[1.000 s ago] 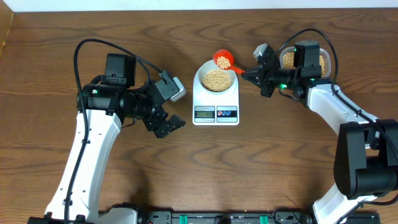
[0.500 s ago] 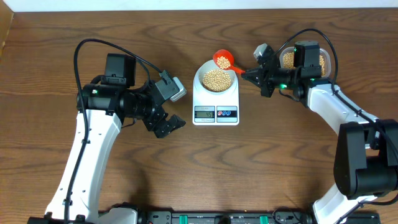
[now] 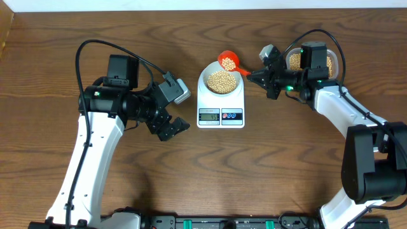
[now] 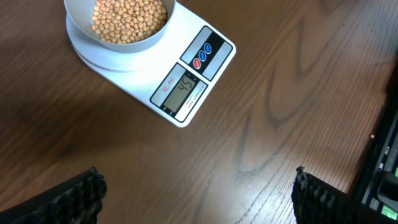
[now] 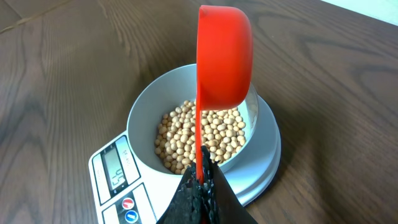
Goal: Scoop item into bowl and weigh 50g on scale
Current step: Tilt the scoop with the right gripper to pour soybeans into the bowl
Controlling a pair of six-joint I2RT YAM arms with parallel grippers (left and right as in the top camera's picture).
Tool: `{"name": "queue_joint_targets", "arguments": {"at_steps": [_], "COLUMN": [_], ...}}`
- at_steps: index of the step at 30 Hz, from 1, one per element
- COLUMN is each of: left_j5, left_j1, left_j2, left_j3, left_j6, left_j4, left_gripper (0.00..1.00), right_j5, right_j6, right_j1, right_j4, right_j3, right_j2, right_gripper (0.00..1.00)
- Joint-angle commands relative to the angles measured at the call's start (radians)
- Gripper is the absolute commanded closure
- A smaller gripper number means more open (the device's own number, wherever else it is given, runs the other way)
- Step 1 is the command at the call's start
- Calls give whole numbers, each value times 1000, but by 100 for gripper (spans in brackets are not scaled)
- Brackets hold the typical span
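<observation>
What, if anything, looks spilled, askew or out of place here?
Nothing stands out: the beans lie inside the bowl, which sits squarely on the scale, and no spilled beans show around it.

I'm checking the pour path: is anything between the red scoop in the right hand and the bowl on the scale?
Nothing visible. The red scoop, its handle clamped in the right hand, hangs tipped over the rim of the bowl with only air below. The open left hand sits apart from the scale.

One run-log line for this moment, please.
right hand: shut on red scoop handle, scoop at bowl rim | bowl: on scale, holds beans | left hand: open, empty, beside scale
</observation>
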Motion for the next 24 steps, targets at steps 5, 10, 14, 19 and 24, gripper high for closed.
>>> {"name": "queue_joint_targets", "arguments": {"at_steps": [5, 10, 14, 19, 24], "left_j5": [-5, -5, -5, -5, -5], "left_j1": [5, 5, 5, 5, 5], "left_j2": [-14, -14, -14, -14, -14], "left_j3": [15, 15, 15, 15, 15], "left_j6": [13, 13, 13, 13, 13], "left_j4": [-2, -2, -2, -2, -2], "left_gripper": [2, 2, 2, 2, 2], "right_j5": [-10, -10, 11, 49, 37], "right_j6": [-19, -19, -19, -19, -19], "right_j1": [8, 8, 8, 8, 8], "right_j4": [-1, -1, -1, 0, -1], "right_j3": [-2, -2, -2, -2, -2], "right_j2": [5, 5, 5, 5, 5], "right_gripper": [99, 99, 99, 99, 99]}}
